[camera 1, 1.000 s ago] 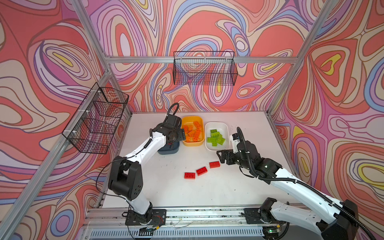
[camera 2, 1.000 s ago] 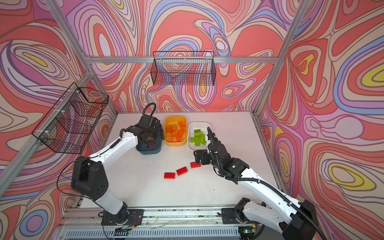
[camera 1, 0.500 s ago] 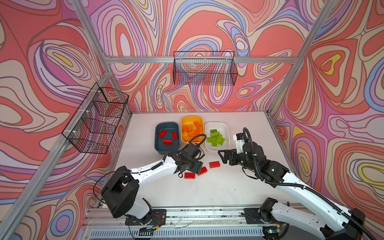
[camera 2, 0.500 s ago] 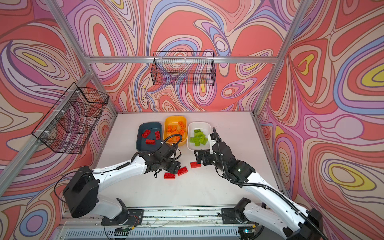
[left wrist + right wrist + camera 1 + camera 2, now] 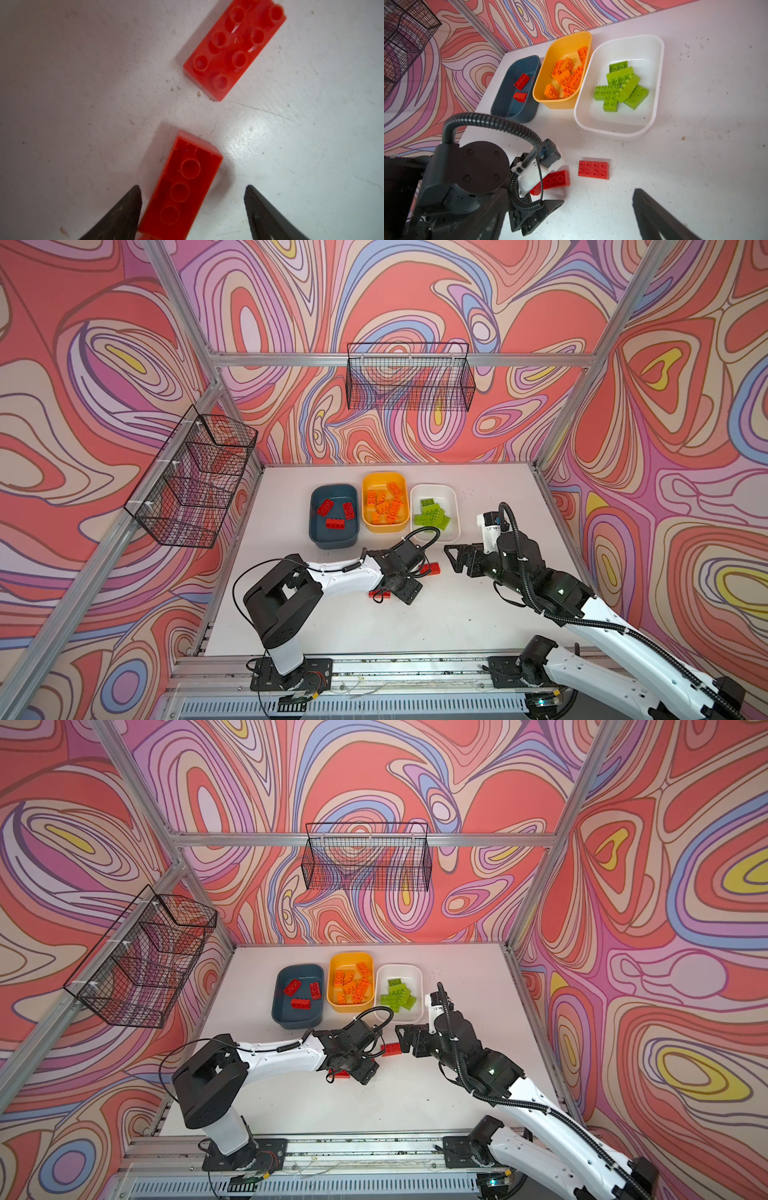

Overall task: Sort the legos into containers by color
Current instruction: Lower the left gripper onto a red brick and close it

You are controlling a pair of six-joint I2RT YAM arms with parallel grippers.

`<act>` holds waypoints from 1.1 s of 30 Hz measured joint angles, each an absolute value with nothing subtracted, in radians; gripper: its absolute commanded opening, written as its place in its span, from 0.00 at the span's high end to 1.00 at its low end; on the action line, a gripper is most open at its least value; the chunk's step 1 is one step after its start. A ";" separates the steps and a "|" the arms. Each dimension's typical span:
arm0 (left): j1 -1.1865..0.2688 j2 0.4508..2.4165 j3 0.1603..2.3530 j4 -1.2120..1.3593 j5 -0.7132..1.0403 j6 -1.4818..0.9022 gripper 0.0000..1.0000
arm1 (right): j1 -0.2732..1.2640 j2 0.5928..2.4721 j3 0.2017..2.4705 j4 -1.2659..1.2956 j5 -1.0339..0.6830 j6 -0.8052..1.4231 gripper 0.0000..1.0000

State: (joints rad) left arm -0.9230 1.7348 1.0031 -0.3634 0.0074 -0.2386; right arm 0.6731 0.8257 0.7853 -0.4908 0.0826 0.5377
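Left end effector [image 5: 192, 187] straddles an upturned red lego [image 5: 178, 204], jaws apart, as we watch; right end effector [image 5: 456, 559] gapes empty.

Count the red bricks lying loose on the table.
3. A studs-up brick lies in the open; an upturned brick sits inside the open left tool; a third brick pokes out from beneath that tool. More may be hidden beneath it.
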 measured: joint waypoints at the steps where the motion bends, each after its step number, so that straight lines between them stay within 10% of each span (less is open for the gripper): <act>1: -0.923 1.740 1.004 -0.361 0.002 -0.238 0.20 | 0.673 0.826 0.785 -0.491 0.083 0.538 0.02; 17: -0.923 1.784 1.021 -0.321 -0.061 -0.237 0.81 | 0.673 0.826 0.785 -0.498 0.094 0.542 0.02; 33: -0.868 1.728 1.020 -0.377 -0.118 -0.282 0.90 | 0.673 0.825 0.787 -0.525 0.112 0.543 0.02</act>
State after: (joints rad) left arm -0.8684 1.7275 1.0199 -0.3771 -0.1184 -0.2817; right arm 0.6731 0.8246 0.7868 -0.5251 0.1120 0.5430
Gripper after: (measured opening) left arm 0.336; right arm 0.981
